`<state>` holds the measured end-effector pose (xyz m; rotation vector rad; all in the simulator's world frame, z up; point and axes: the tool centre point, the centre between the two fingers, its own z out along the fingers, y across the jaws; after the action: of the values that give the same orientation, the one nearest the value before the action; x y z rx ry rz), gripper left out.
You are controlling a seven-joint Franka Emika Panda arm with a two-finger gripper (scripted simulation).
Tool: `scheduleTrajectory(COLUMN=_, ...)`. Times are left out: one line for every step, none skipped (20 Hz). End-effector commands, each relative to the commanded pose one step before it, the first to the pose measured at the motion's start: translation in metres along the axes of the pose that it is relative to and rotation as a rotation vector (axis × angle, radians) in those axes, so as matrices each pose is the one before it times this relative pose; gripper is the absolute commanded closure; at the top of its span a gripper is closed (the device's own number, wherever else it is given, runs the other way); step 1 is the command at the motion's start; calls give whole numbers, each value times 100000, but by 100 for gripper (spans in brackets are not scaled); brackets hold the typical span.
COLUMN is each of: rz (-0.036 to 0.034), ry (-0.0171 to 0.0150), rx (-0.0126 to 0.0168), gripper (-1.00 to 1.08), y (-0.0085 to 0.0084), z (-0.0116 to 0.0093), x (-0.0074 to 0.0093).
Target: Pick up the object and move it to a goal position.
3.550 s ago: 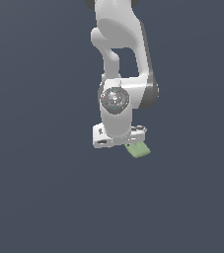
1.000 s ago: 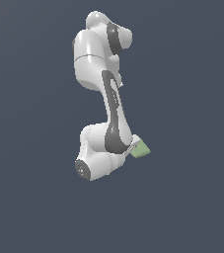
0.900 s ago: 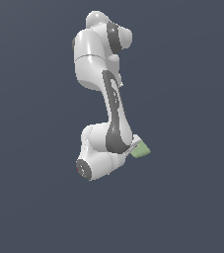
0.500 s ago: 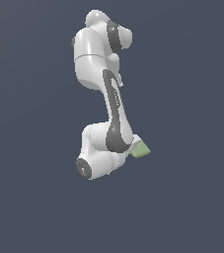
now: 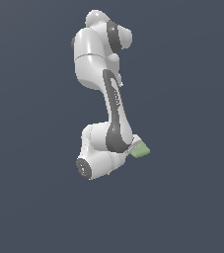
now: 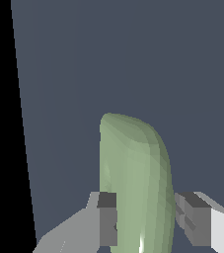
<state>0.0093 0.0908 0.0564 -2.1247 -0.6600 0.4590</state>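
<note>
The object (image 6: 135,183) is a pale green slab with one rounded end, standing between my two grey fingers (image 6: 107,220). My gripper (image 6: 145,222) is shut on it, with one pad against each of its sides. In the exterior view only one end of the object (image 5: 140,149) pokes out from behind the white wrist link on the exterior view's right. The fingers themselves are hidden there by the arm.
The white and grey arm (image 5: 114,113) bends down from its shoulder to a bulky wrist link (image 5: 98,160). Plain dark grey background surrounds everything, and a black band runs along one edge of the wrist view.
Since 3.5 s ago the arm has swung into a folded pose that hides the gripper. Over the last second almost nothing has moved, and the object stays in the same spot.
</note>
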Motion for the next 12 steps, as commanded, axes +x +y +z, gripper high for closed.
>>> scheduleTrajectory(rz=-784, ry=283, rx=-537, gripper=108, y=39, z=-330, x=-25)
scheduleTrajectory(rz=-610, ry=179, rx=-386, gripper=108, y=33, z=-226, x=-20)
scheduleTrajectory(rz=-743, ry=218, rx=-470, gripper=108, y=42, z=-275, x=-24)
scheduleTrajectory(rz=-879, ry=258, rx=-556, gripper=108, y=48, z=-326, x=-29)
scheduleTrajectory(rz=-1012, ry=297, rx=-640, gripper=108, y=56, z=-375, x=-33)
scheduleTrajectory(rz=-1145, ry=336, rx=-725, gripper=108, y=63, z=-424, x=-37)
scheduleTrajectory(rz=-1278, ry=375, rx=-808, gripper=108, y=70, z=-473, x=-42)
scheduleTrajectory(rz=-1408, ry=414, rx=-891, gripper=108, y=77, z=-521, x=-46)
scheduleTrajectory(rz=-1540, ry=453, rx=-974, gripper=108, y=83, z=-570, x=-50)
scheduleTrajectory(rz=-1669, ry=491, rx=-1055, gripper=108, y=90, z=-618, x=-54)
scheduleTrajectory(rz=-1796, ry=529, rx=-1136, gripper=108, y=97, z=-665, x=-59)
scheduleTrajectory(rz=-1926, ry=567, rx=-1217, gripper=108, y=102, z=-712, x=-62)
